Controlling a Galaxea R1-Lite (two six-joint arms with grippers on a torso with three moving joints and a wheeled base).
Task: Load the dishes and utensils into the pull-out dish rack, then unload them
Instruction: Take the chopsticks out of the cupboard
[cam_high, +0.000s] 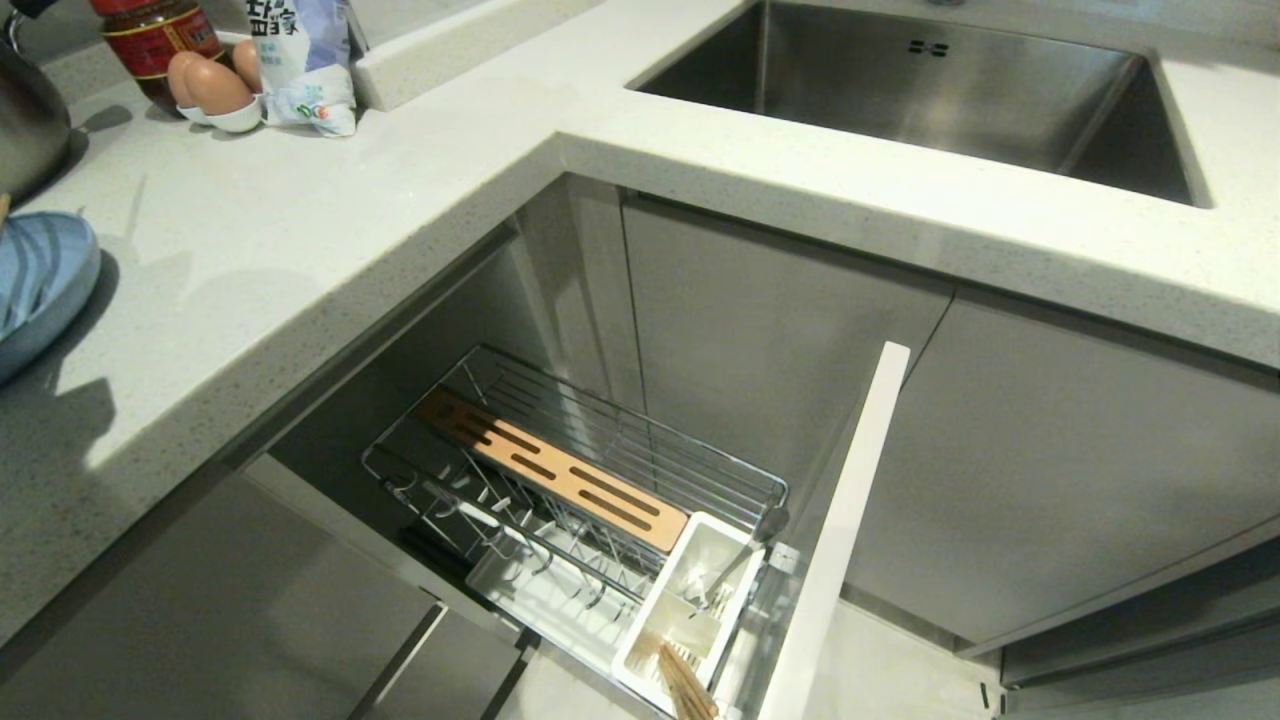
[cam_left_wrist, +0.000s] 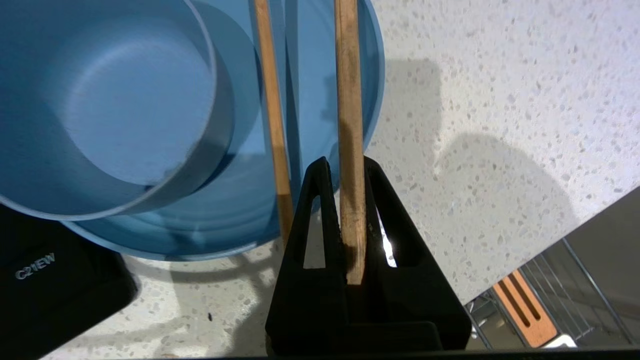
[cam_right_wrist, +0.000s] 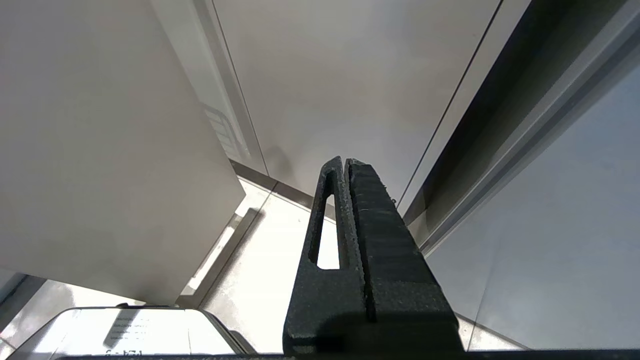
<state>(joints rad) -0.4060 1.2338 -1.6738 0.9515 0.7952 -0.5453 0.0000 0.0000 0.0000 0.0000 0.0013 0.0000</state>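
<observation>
The left pincer (cam_left_wrist: 350, 200) is clamped on one chopstick (cam_left_wrist: 349, 125) above the worktop (cam_left_wrist: 500, 125), beside the bowl (cam_left_wrist: 100, 110) on its plate (cam_left_wrist: 320, 100), probably bound for that plate. The right pincer (cam_right_wrist: 346, 200) hangs pressed together.

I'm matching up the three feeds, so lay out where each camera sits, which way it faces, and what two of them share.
Head view: high on the robot, looking down at the speckled white countertop, steel sink and chrome wire pull-out dish rack; neither arm shows.
Left wrist view: behind the left gripper, shut on a light-wood chopstick, above the light-blue bowl nested in the light-blue plate.
Right wrist view: behind the shut right gripper, facing pale grey cabinet fronts.
Shared: head and left wrist views both show the rack's slotted wooden strip.
</observation>
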